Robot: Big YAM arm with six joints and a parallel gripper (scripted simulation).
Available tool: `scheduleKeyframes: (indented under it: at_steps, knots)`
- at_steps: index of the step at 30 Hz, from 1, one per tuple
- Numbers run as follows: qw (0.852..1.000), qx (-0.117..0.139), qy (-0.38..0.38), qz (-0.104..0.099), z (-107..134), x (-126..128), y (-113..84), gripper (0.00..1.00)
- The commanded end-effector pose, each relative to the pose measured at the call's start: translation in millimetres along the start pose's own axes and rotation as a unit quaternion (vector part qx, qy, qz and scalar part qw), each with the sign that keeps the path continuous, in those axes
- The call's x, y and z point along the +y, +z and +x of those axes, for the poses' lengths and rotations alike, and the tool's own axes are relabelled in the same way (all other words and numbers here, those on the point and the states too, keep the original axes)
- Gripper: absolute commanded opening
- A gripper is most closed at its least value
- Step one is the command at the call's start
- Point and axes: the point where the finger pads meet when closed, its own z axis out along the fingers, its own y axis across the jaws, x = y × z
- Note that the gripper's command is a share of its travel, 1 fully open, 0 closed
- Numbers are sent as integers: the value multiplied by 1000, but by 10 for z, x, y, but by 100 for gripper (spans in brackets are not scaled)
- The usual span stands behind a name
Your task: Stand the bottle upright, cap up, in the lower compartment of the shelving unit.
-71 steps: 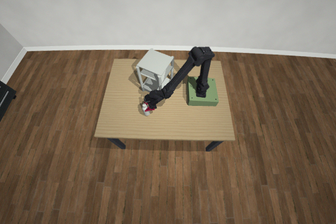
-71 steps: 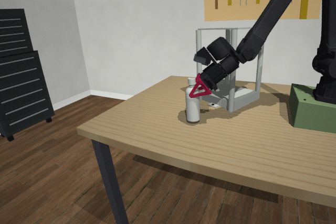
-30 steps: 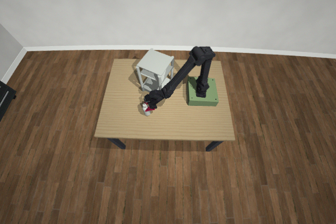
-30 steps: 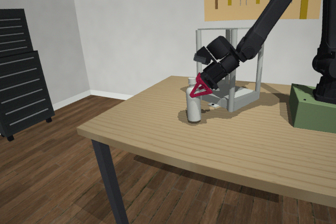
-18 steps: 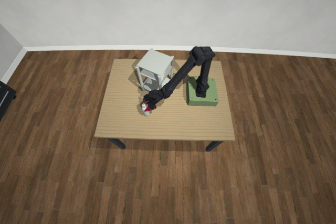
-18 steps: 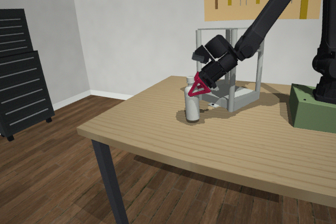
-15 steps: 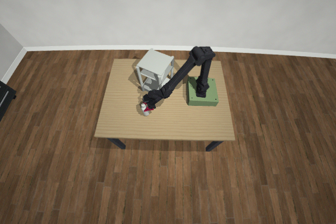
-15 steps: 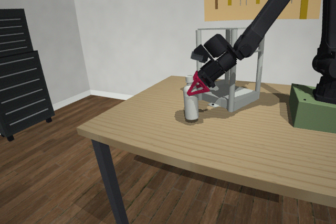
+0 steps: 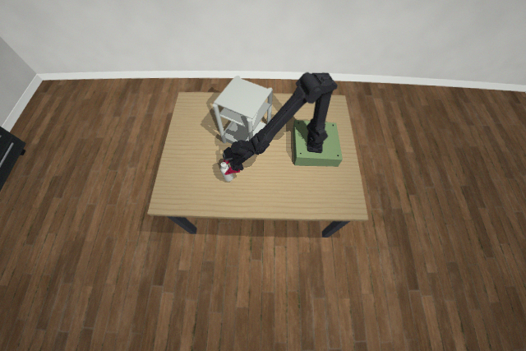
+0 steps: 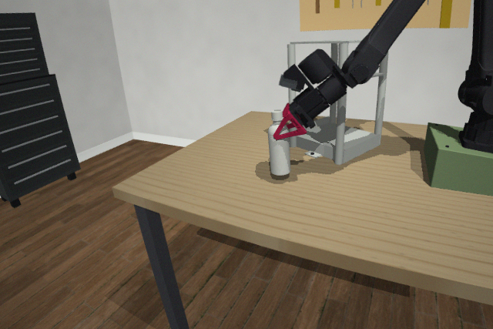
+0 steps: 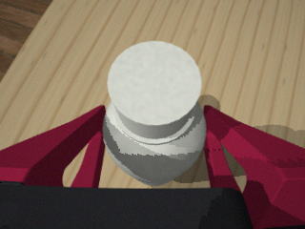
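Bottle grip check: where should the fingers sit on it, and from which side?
Keep the hold as it is: the gripper is shut on the bottle at the shoulder just under the cap, coming down at a slant from the robot base side. The bottle is held upright just above the table, so this probably keeps it cap up.
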Motion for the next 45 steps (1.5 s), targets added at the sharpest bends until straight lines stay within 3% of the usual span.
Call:
scheduleKeyframes:
  at_steps: [1,17,28,45]
  knots:
    - [998,-66,1,-4,-688,79,-34,41]
    - [998,-65,1,-4,-647,78,-136,41]
    - [999,-32,1,-4,-205,70,-538,41]
    - [999,-31,2,-4,-34,64,-1020,41]
